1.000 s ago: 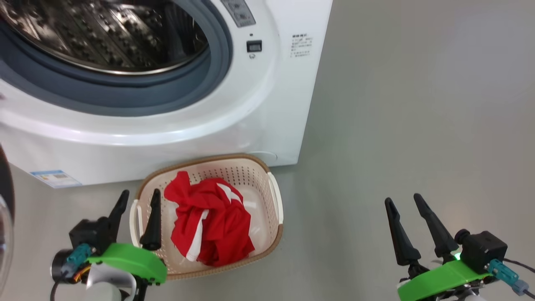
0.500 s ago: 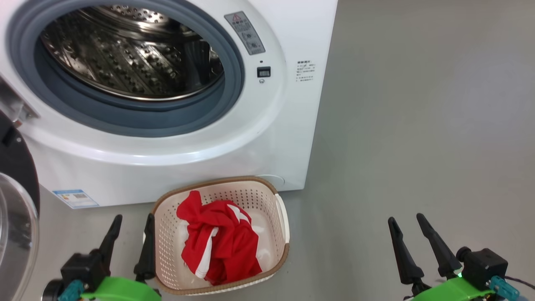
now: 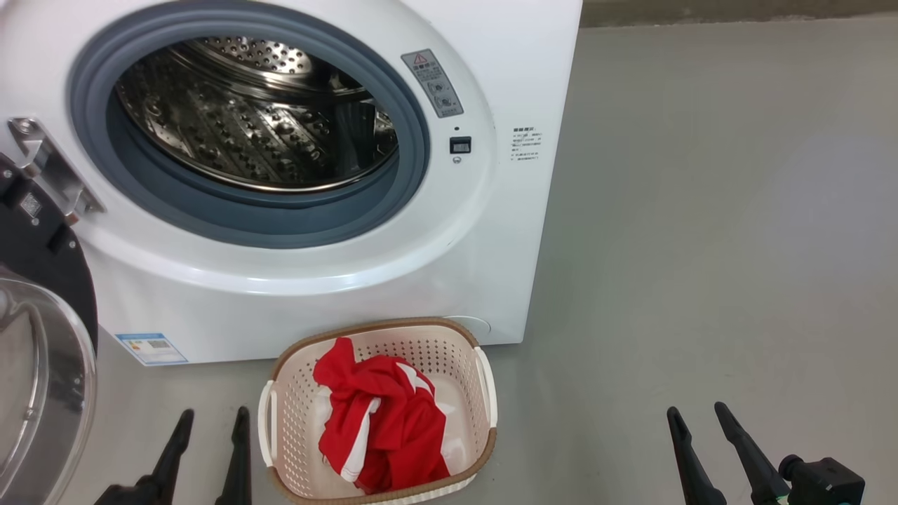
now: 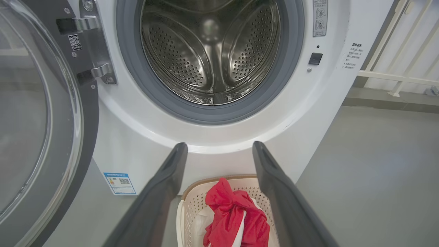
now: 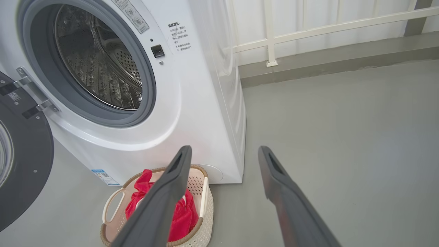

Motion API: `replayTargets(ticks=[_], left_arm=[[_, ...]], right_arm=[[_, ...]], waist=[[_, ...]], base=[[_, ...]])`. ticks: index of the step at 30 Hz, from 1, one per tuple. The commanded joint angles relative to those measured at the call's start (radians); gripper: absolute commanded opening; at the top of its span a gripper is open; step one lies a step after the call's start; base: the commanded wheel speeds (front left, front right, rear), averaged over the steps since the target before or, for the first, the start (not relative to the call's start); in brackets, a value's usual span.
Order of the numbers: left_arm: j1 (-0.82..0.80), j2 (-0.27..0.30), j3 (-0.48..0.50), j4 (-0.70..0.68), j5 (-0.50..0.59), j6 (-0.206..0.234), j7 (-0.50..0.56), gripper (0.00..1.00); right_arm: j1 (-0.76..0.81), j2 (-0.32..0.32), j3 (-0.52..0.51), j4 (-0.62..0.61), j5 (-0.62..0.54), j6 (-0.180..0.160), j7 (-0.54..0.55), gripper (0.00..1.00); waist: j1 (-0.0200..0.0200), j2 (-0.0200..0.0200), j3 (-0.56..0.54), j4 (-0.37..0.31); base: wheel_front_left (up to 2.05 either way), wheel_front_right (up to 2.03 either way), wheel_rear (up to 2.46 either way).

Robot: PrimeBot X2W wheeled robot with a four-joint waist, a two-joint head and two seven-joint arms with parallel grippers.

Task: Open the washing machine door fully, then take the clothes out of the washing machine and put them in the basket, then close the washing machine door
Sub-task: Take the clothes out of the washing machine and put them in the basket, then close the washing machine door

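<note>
Nearest me, both grippers hang low, fingers spread wide and empty: the left gripper (image 3: 214, 421) just beside the basket (image 3: 435, 358), the right gripper (image 3: 698, 414) well apart over grey floor (image 3: 701, 245). The basket sits at the foot of the washing machine (image 3: 491, 231), with the red clothes (image 3: 382, 421) heaped inside it. The washing machine door (image 3: 42, 379) stands swung open at the left. The left wrist view looks straight down the perforated steel drum (image 4: 212, 51) and catches a QR code on the blue label (image 4: 120, 183). The right wrist view takes in a white railing (image 5: 269, 31) behind the machine. The printed notices are too small to read.
</note>
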Motion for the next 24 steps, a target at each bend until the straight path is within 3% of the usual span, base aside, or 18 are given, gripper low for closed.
replayTargets(ticks=[1, 24], left_arm=[[-0.002, 0.01, 0.041, -0.035, 0.003, -0.006, -0.012, 1.0], [-0.001, -0.001, 0.057, -0.047, 0.017, -0.006, -0.012, 1.0]], right_arm=[[-0.008, -0.019, 0.021, -0.026, -0.006, 0.008, -0.007, 1.0], [-0.012, -0.024, 0.014, -0.03, -0.009, 0.008, -0.007, 1.0]], waist=[[0.0, 0.0, -0.002, 0.002], [0.0, 0.0, 0.016, 0.004]], base=[[0.0, 0.0, 0.0], [-0.03, 0.03, 0.0]])
